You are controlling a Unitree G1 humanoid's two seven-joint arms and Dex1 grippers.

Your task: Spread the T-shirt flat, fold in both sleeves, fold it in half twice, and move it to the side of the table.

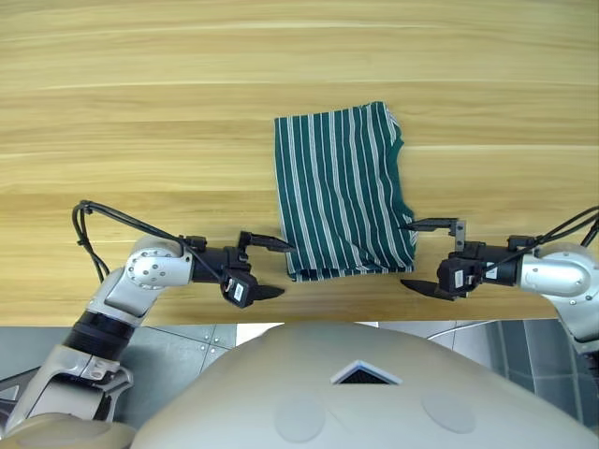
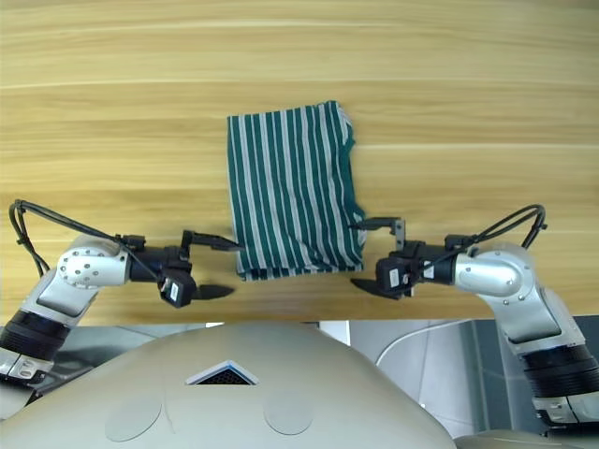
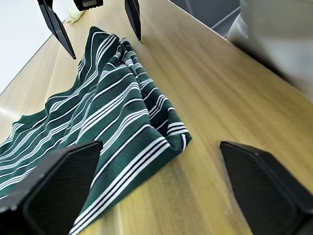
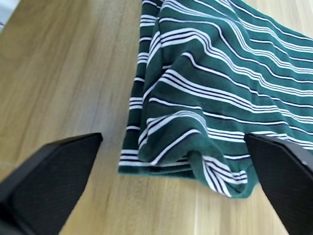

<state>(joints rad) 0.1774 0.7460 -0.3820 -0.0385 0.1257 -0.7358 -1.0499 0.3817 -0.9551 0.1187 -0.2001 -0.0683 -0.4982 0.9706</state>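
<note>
Head camera, either eye: a green T-shirt (image 1: 342,192) with white stripes, folded to a narrow rectangle, flat on the wooden counter (image 1: 140,112), its near end close to the counter's front edge. Left arm bent at the elbow, forearm low along the front edge, pointing inward. Left hand (image 1: 285,269) just beside the shirt's near left corner, spread wide and grasping nothing; far fingertip at the shirt's left edge, contact impossible to judge. Right arm mirrored on the other side, forearm pointing inward. Right hand (image 1: 402,254) at the near right corner, likewise spread and empty, far fingertip over the shirt's right edge, near fingertip just off the corner above bare wood.

Left wrist camera: two dark fingers (image 3: 54,186) set well apart, the shirt's folded corner lying between them on the counter, layers of striped cloth stacked at the fold. Farther off, across the shirt, the right hand's two spread fingertips.

Right wrist camera: own fingers (image 4: 49,181) parted wide, framing the shirt's rumpled near corner, with several folded layers showing at the hem and bare wood beside them.
</note>
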